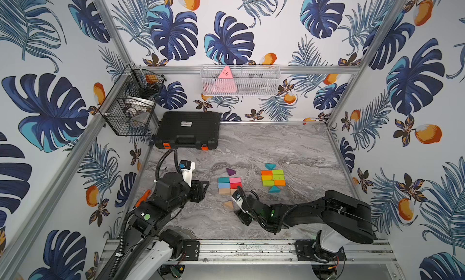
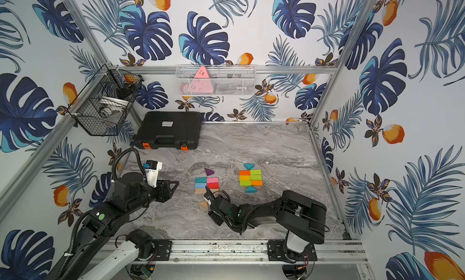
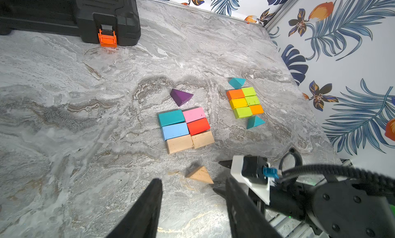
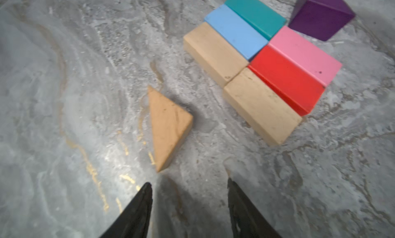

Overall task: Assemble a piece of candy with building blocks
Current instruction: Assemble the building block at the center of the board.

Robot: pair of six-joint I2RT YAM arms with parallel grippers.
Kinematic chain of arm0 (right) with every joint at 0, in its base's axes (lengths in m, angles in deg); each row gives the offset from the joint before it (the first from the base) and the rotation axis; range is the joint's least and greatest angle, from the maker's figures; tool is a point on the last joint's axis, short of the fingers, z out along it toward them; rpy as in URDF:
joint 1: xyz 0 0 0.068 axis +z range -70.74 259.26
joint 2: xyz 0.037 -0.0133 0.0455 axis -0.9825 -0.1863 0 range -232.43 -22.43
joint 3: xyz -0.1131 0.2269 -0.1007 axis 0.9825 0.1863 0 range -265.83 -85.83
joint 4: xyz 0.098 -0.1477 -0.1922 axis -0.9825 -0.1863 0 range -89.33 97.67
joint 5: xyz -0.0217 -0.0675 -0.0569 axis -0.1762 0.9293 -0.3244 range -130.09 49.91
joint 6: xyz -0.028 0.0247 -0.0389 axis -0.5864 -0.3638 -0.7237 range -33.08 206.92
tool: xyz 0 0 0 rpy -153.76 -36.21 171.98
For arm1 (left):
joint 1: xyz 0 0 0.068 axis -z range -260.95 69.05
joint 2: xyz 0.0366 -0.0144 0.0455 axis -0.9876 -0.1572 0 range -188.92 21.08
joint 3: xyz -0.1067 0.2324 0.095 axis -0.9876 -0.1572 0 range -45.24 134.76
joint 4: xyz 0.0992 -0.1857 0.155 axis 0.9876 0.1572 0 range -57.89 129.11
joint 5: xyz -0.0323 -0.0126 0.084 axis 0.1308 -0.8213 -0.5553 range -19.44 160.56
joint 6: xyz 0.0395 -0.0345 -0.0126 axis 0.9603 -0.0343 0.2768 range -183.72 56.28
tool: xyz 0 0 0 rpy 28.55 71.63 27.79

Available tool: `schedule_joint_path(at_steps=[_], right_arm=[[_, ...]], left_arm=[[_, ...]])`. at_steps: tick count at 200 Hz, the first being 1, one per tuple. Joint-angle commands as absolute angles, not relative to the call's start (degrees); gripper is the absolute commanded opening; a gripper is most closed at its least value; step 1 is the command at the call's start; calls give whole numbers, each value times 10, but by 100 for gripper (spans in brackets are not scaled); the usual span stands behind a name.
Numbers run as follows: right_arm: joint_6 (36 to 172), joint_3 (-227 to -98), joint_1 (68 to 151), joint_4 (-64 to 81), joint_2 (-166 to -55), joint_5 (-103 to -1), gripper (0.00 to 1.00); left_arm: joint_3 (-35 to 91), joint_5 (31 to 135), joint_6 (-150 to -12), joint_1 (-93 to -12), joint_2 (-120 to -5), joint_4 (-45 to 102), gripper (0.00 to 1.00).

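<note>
The green-orange candy (image 3: 244, 102) is done; the six-block body (image 3: 186, 129) lacks its purple triangle (image 3: 181, 96), just beside it, and wooden triangle (image 4: 168, 128), loose nearer the front edge of the worktop (image 1: 289, 145) before the parted, empty left gripper (image 3: 193, 179) and right gripper (image 4: 189, 183).

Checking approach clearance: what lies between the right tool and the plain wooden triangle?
Only bare marble tabletop, seen in the right wrist view between the right tool and the plain wooden triangle.
</note>
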State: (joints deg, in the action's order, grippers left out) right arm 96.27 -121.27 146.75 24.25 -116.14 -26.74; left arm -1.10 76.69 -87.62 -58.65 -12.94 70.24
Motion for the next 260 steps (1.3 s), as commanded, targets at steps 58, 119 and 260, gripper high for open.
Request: schedule_joint_path(at_steps=[58,119,260], right_arm=[[968,-1219,1457,288,-1195,-336,51],[972,-1248,1456,263,-1225,-321,52],[1003,-1250,1444,281,-1247,-340,35]], left_arm=[[-11,772,-868,-586,-131,684,53],[-12,772,-868,-587,-132,682,53],[-12,773,-867,-586,-128,683,53]])
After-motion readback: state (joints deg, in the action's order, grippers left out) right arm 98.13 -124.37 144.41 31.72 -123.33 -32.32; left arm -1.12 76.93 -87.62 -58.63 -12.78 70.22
